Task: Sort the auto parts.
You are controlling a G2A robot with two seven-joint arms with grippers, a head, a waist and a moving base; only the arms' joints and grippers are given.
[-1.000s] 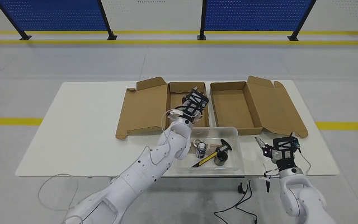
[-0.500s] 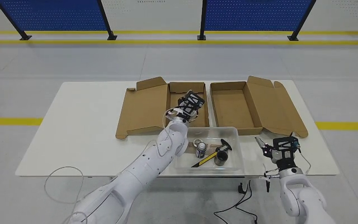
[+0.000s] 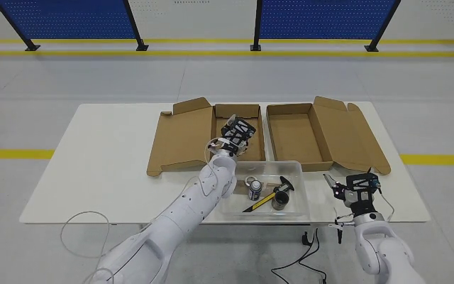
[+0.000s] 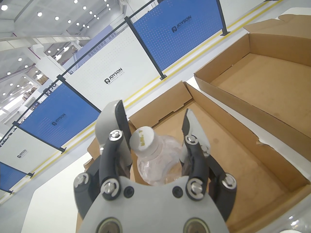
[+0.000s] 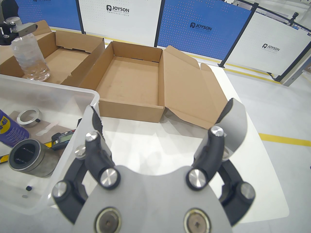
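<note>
The placing step was in hand. The left pincer (image 4: pixel 154 112) was opening around the neck and shoulder of a clear, crinkled plastic bottle (image 4: pixel 158 163) with a white screw cap (image 4: pixel 143 139), one finger on each side. The bottle was upright between the opening fingers, inside the shallow brown cardboard box with its lid folded back (image 3: pixel 255 145). Seen from the right wrist, the bottle's base (image 5: pixel 30 56) looked to be at or just above the box floor; whether it touched could not be told.

A second open cardboard box (image 5: pixel 131 78) lay just beside the first, on the side of the left pincer that faced the other arm.

The right pincer (image 5: pixel 161 112) hovered low over the white table with its fingers spread wide and nothing between them. Just beside it stood a clear rectangular plastic bin (image 5: pixel 48 90). In the bin lay a thick steel bushing (image 5: pixel 29 156), a flat steel ring (image 5: pixel 29 117), a blue and yellow spray can (image 5: pixel 7 127) and a black digital caliper (image 5: pixel 62 138).

The next move likely called for opening the fingers wider, then drawing the pincer clear of the bottle. A sideways pull could tip such a light bottle.
</note>
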